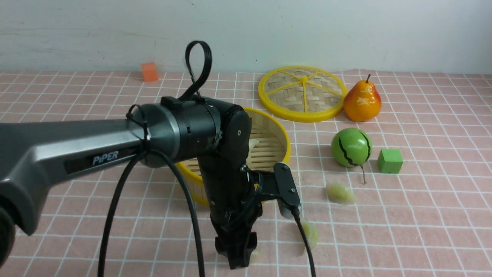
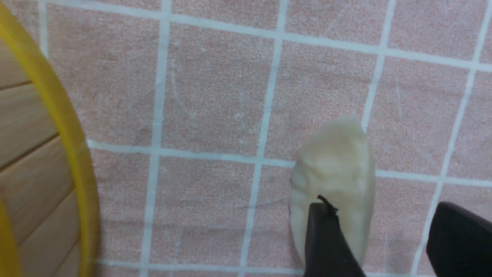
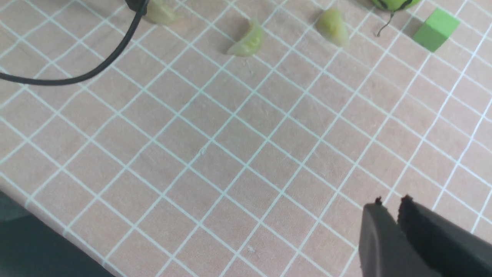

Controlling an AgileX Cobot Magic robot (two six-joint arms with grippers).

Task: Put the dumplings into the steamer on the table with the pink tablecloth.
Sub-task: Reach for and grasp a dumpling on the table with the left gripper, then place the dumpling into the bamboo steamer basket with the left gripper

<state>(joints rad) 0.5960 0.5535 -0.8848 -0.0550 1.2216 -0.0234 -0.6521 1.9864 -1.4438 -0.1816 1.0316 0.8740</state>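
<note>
A staged robot test bench: pink gridded tablecloth (image 1: pixel 423 231), toy pear (image 1: pixel 362 100), bare white wall (image 1: pixel 346 30).

One brand word (image 1: pixel 105 158) can be read, in the front view: "PiPER". It is printed in pale letters, with a small i among capitals. The word sits on a dark strip (image 1: pixel 98 159) set into the side of the long grey link of the left arm (image 1: pixel 57 148). It runs along the link, sloping slightly upward toward the right.
</note>
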